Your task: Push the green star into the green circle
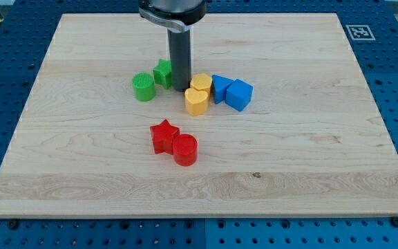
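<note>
The green star (pixel 162 72) lies on the wooden board, just left of the dark rod. The green circle (pixel 144 87) is a short cylinder to the star's lower left, close to it or touching it. My tip (pixel 180 89) rests on the board right beside the star's right side, between the star and the yellow blocks.
Two yellow blocks (pixel 197 95) sit just right of my tip, one in front of the other. Two blue blocks (pixel 231 92) lie right of them. A red star (pixel 163 135) and a red cylinder (pixel 185 150) touch each other nearer the view's bottom. The board (pixel 309 159) is wooden.
</note>
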Available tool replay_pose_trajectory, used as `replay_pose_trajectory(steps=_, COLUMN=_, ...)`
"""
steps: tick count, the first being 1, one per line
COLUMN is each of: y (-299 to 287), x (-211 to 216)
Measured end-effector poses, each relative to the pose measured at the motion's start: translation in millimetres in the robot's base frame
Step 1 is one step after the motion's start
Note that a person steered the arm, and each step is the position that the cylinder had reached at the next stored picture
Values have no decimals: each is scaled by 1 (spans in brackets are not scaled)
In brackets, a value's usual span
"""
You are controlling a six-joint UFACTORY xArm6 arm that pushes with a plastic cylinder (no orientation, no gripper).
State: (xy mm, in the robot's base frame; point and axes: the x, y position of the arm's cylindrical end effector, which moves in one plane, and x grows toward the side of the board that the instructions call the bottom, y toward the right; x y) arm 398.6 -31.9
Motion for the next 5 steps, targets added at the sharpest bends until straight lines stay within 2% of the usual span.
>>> replay_pose_trajectory(steps=1, y=3, x=-5)
replay_pose_trajectory(steps=3, y=5, x=-47)
replay_pose_trajectory(steps=5, y=4, x=-61)
